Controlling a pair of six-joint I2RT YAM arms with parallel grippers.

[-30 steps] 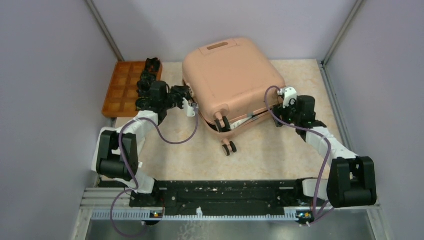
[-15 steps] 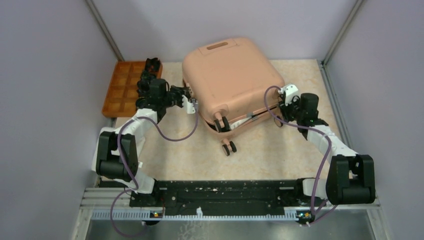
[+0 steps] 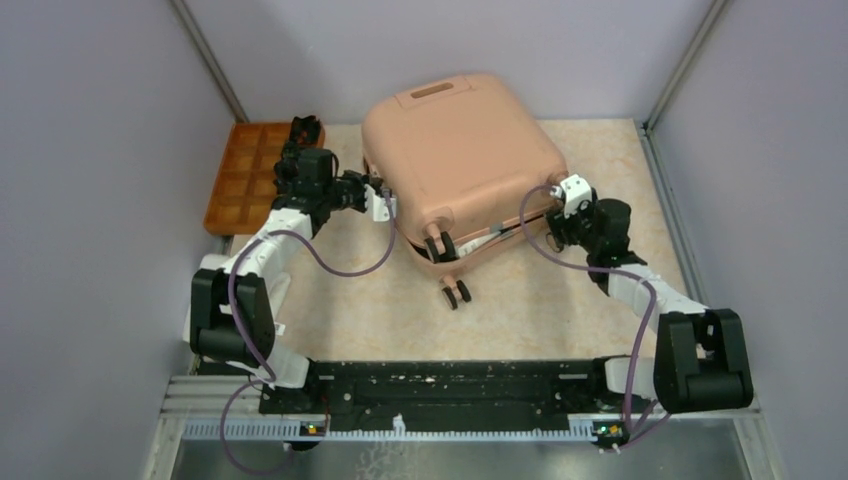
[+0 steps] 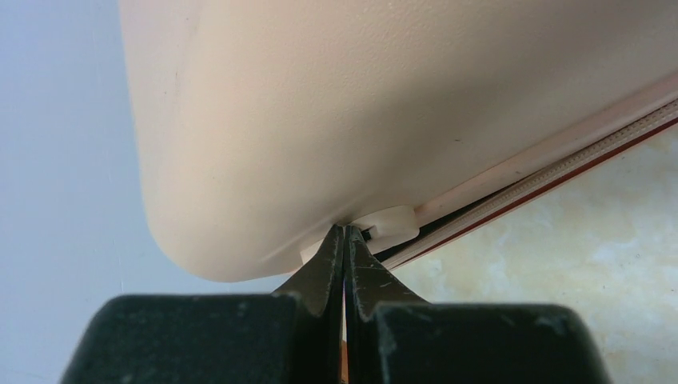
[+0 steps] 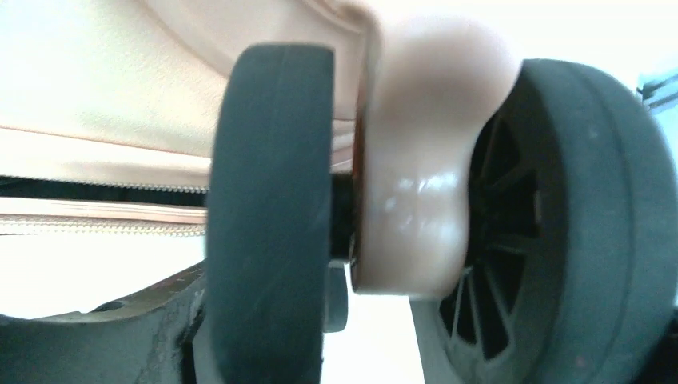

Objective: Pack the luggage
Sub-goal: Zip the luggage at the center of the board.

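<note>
**Luggage lying closed at the far middle of the table – my right arm is at its right corner, my left at its left side.**

From above, the peach-pink luggage (image 3: 460, 150) lies flat toward 12 o'clock on the beige table (image 3: 540, 300), its zip seam gaping slightly along the near edge. The orange compartmented tray (image 3: 243, 175) sits at 10 o'clock, just apart from it. My right gripper (image 3: 552, 232) is at the shell's 4 o'clock corner. Its camera is filled by a twin black wheel (image 5: 268, 208) on a pink hub, but that pincer stands open. My left gripper (image 4: 344, 240) is at the middle of the shell's left side, fingers pressed fully together – tips touching a pale tab (image 4: 388, 224) on the seam.
</note>
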